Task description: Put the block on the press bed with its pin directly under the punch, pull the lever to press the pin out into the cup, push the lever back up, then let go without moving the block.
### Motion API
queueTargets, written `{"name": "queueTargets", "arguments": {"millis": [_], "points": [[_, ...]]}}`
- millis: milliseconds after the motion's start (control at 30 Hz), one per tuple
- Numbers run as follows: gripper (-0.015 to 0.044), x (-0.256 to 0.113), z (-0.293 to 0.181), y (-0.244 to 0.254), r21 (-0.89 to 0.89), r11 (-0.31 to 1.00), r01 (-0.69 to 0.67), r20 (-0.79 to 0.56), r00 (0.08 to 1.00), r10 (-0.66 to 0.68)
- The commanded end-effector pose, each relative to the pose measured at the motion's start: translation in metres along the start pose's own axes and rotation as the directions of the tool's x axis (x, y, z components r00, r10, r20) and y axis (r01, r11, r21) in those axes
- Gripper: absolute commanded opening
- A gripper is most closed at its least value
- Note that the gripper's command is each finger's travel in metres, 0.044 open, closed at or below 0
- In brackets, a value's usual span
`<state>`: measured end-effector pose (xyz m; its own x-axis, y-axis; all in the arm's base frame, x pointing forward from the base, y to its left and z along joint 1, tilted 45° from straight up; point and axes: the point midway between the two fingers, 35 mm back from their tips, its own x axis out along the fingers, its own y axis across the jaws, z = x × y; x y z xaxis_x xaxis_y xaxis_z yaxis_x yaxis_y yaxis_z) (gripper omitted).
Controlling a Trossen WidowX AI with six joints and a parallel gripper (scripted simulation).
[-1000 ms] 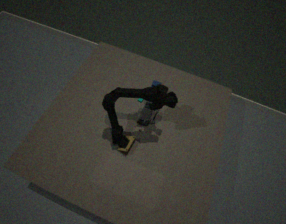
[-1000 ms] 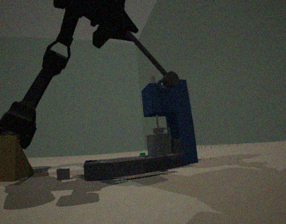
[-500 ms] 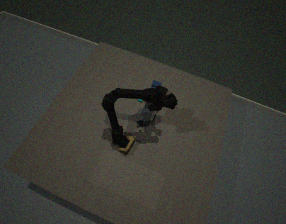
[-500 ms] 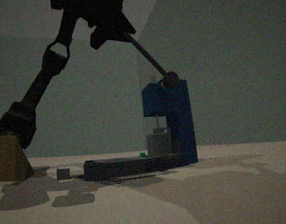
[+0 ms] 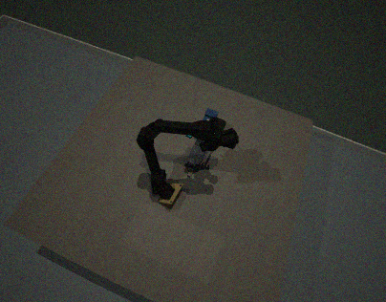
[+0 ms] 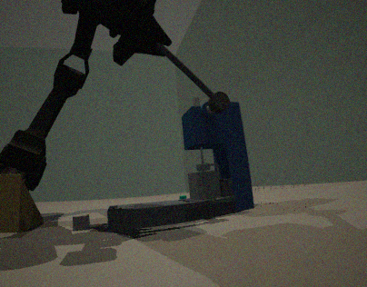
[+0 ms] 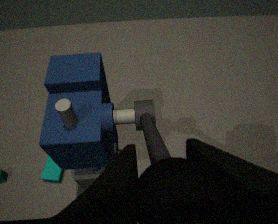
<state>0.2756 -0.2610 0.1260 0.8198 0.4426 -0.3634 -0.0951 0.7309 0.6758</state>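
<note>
Grey lever (image 6: 188,73) (image 7: 156,139) — slim, slanting up from its round hub — is pinched in the gripper (image 6: 143,54) (image 7: 160,149)

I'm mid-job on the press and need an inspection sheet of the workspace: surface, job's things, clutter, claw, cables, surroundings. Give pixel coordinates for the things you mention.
Surface: tan tabletop (image 5: 245,218), shadows across it.
Job's things: blue upright press (image 6: 241,157) (image 7: 75,117); grey blocky workpiece (image 6: 203,186) on its long dark base (image 6: 160,213), below the thin grey punch rod (image 6: 202,154); dark rod-shaped lever (image 6: 189,73) (image 7: 156,137) slants up from its pivot. Pin and cup: cannot tell.
Clutter: small dark cube (image 6: 81,222) near the base; flat teal piece (image 7: 52,170) beside the press.
Claw (image 6: 161,50): shut on the lever.
Cables: nothing seen.
Surroundings: plain greenish wall (image 6: 301,80); dim light.
</note>
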Motion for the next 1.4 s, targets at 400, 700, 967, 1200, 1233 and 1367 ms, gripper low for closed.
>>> {"name": "queueTargets", "arguments": {"millis": [400, 700, 967, 1200, 1233, 1367], "points": [[0.0, -0.001, -0.014, 0.0, 0.021, 1.0, 0.003, -0.012, 1.0, -0.002], [0.0, -0.002, -0.018, 0.0, 0.021, 1.0, 0.003, -0.012, 1.0, -0.003], [0.0, -0.002, -0.022, 0.0, 0.021, 1.0, 0.003, -0.012, 1.0, -0.003], [0.0, -0.002, -0.026, 0.0, 0.021, 1.0, 0.003, -0.013, 1.0, -0.003], [0.0, -0.002, -0.026, 0.0, 0.021, 1.0, 0.003, -0.013, 1.0, -0.003], [0.0, -0.002, -0.028, 0.0, 0.021, 1.0, 0.003, -0.013, 1.0, -0.003]]}}
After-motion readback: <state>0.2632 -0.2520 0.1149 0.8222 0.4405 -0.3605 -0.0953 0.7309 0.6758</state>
